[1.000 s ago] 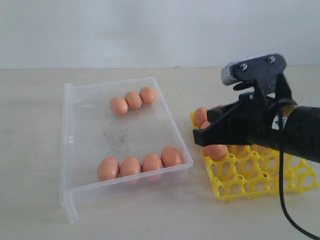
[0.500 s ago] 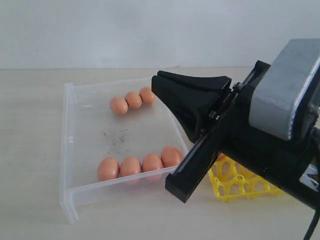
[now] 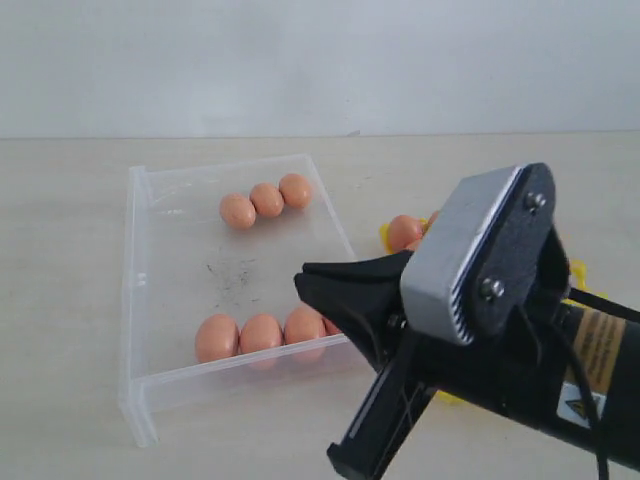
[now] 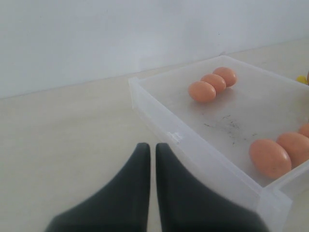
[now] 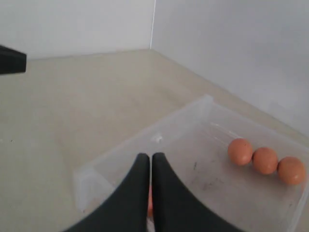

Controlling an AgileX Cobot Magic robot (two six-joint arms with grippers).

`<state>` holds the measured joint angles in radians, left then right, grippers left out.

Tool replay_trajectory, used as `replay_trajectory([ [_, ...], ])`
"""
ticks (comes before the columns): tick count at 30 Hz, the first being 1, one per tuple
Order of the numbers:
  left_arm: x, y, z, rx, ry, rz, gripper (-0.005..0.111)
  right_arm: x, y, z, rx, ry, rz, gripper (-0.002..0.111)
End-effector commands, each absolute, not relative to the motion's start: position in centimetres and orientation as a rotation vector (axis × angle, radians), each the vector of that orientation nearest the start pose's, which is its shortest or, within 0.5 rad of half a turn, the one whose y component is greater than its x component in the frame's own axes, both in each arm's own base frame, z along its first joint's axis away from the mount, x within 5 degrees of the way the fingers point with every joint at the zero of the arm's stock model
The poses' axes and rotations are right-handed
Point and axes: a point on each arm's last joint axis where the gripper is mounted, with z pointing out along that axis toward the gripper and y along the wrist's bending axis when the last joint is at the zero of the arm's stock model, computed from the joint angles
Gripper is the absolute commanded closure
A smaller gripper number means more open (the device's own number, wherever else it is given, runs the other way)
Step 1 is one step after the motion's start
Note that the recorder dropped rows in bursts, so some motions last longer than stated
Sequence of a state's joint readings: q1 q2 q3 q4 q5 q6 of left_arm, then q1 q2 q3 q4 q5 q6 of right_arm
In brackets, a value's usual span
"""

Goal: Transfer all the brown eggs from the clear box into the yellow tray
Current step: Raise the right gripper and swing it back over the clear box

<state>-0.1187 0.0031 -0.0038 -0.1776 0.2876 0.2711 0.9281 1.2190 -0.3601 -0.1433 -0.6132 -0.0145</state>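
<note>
Under the right tool (image 3: 306, 284), pinched fully together, gripping nothing: clear box (image 3: 140, 300) holding brown eggs (image 3: 266, 200), three ahead, a row below. Behind it, yellow tray (image 3: 383, 238). Likewise closed: left tool (image 4: 150, 149).

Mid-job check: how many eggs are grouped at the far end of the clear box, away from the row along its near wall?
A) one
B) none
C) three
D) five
C: three eggs lie side by side in a short row at the far end of the clear box, and both wrist views show the same trio.
</note>
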Motion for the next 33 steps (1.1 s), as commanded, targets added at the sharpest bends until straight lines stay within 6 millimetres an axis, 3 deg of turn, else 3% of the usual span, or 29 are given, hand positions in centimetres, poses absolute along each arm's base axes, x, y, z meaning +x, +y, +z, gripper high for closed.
replay_trajectory([
  [1,5.4,-1.1,18.8,0.235,1.749,-0.060,0.103,13.0,19.6,22.0,-1.062,1.500,0.662,0.109],
  [5,5.4,-1.1,18.8,0.235,1.749,-0.060,0.103,15.0,22.9,21.3,-1.119,1.513,0.672,0.109],
  [9,5.4,-1.1,18.8,0.235,1.749,-0.060,0.103,17.0,27.5,20.0,-1.226,1.548,0.802,0.109],
  [11,5.4,-1.1,18.8,0.235,1.749,-0.060,0.103,18.6,29.9,19.7,-1.248,1.703,0.834,0.109],
  [14,5.4,-1.1,18.8,0.235,1.749,-0.060,0.103,20.2,32.0,19.3,-1.303,1.869,0.794,0.109],
  [16,5.4,-1.1,18.8,0.235,1.749,-0.060,0.103,20.1,33.8,19.5,-1.455,1.884,0.890,0.109],
  [18,5.4,-1.1,18.8,0.235,1.749,-0.060,0.103,19.6,35.9,19.9,-1.499,1.828,0.948,0.109],
  [22,5.4,-1.1,18.8,0.235,1.749,-0.060,0.103,18.4,39.3,20.2,-1.583,1.630,0.753,0.109],
  [26,5.4,-1.1,18.8,0.235,1.749,-0.060,0.103,19.4,40.8,20.9,-1.376,1.638,0.450,0.109],
  [28,5.4,-1.1,18.8,0.235,1.749,-0.060,0.103,20.5,40.7,21.7,-1.217,1.759,0.570,0.105],
  [29,5.4,-1.1,18.8,0.235,1.749,-0.060,0.103,21.3,40.5,22.0,-1.104,1.867,0.791,0.106],
  [30,5.4,-1.1,18.8,0.235,1.749,-0.060,0.103,21.5,40.3,22.1,-1.081,1.894,0.869,0.106],
  [31,5.4,-1.1,18.8,0.235,1.749,-0.060,0.103,22.0,39.7,22.0,-1.106,1.937,0.966,0.106],
  [33,5.4,-1.1,18.8,0.235,1.749,-0.060,0.103,22.2,39.1,21.3,-1.257,1.871,0.869,0.106],
])
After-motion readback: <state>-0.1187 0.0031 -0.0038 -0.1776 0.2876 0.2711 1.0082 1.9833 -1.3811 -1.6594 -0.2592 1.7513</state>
